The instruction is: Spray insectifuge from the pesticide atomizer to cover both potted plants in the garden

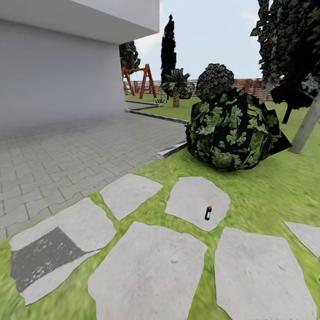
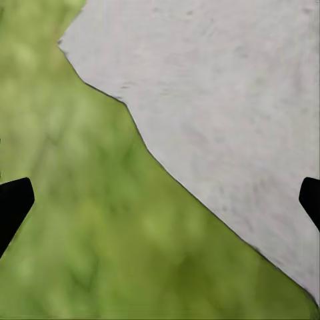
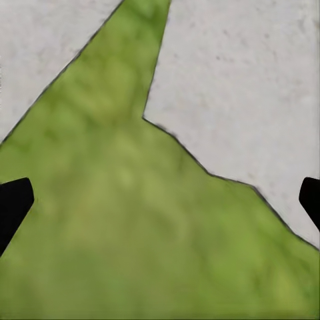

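A small dark bottle with a reddish top and a pale patch, the pesticide atomizer (image 1: 208,213), stands upright on a grey stepping slab (image 1: 191,198) in the garden lawn (image 1: 266,195), a few steps ahead of me. The potted plants are out of view. In the left wrist view my left gripper (image 2: 160,207) is open, its black fingertips (image 2: 13,203) far apart over grass and the edge of a slab (image 2: 227,100). My right gripper (image 3: 160,207) is open too, above a grass wedge between two slabs (image 3: 247,87), with nothing between its fingers.
A big round dark bush (image 1: 233,131) stands just behind the atomizer's slab. Grey block paving (image 1: 66,151) and a house wall (image 1: 58,75) lie to the left. A slanted trunk (image 1: 306,124), a swing frame (image 1: 138,80), a palm (image 1: 176,86) and a brown fence (image 1: 251,83) lie farther off.
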Robot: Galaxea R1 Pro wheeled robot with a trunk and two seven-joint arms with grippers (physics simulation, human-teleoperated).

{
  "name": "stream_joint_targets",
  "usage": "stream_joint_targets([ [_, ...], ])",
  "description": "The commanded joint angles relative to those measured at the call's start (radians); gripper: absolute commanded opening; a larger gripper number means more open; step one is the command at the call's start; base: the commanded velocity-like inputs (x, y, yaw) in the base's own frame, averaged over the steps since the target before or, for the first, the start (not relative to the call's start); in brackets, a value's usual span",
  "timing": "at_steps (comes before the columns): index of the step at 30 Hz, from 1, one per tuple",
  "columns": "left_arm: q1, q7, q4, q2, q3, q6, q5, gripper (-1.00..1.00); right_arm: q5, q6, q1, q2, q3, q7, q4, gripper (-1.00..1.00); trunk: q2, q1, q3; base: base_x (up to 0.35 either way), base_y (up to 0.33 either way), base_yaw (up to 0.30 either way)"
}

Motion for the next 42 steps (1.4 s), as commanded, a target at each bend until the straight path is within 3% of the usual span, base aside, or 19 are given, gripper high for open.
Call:
stream_joint_targets([
  [1,0.0,0.0,0.001,0.0,0.001,-0.003,0.0,1.0,-0.001,-0.003,-0.001,0.0,-0.001,-0.001,0.001,1.0,0.0,0.0,-0.001,0.136,0.266,-0.28],
  [29,0.0,0.0,0.001,0.0,0.0,-0.003,-0.001,1.0,-0.001,-0.005,-0.001,0.0,-0.001,-0.001,0.001,1.0,0.0,0.0,-0.001,0.227,0.244,-0.28],
  [42,0.0,0.0,0.001,0.0,0.0,-0.003,-0.001,1.0,-0.001,-0.005,0.0,0.0,0.0,-0.001,0.001,1.0,0.0,0.0,-0.001,0.043,0.033,-0.28],
])
